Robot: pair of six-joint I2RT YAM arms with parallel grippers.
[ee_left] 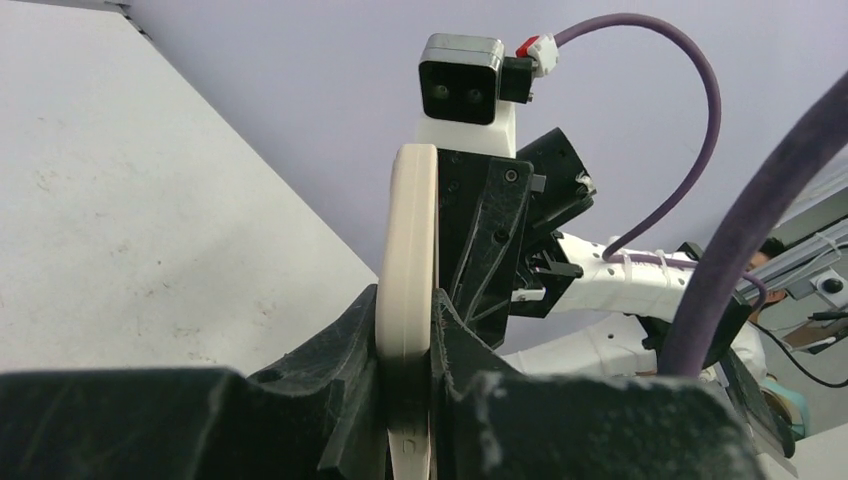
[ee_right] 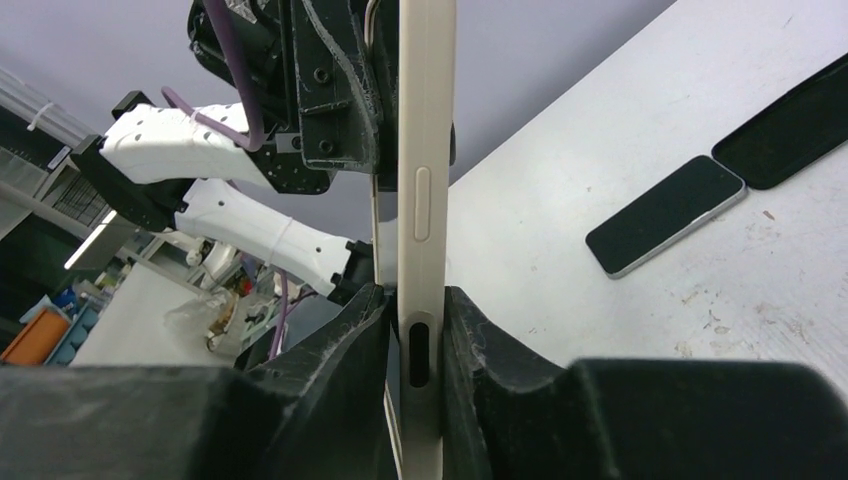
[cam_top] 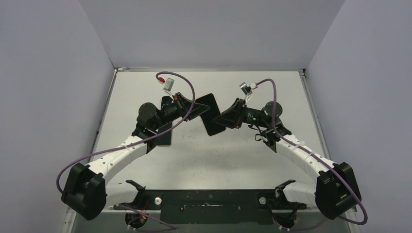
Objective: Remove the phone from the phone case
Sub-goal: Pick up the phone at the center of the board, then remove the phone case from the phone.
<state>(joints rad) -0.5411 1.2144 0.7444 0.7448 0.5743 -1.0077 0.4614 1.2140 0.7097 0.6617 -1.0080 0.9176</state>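
White scuffed table (cam_top: pixel 218 155), just a phone (ee_right: pixel 665 215) lying flat on it, black case (ee_right: pixel 790 125) right beside it.

One cream phone case (ee_right: pixel 427 190), and we count one phone (cam_top: pixel 210 114) showing its black face in it. Two arms flank that case, the left arm (cam_top: pixel 116 155) and the right arm (cam_top: pixel 303 155). Each ends in one gripper, the left gripper (ee_left: pixel 405 345) and the right gripper (ee_right: pixel 415 325) — two in all. We make out two wrist cameras (ee_left: pixel 460 85), one either side of the case, and two purple cables (cam_top: pixel 275 97), one per arm. Left of the case, seen from overhead, lie two more flat things — one second phone (ee_right: pixel 665 215) and one flat black case (ee_right: pixel 790 125). Beneath the case, one table (cam_top: pixel 204 160).
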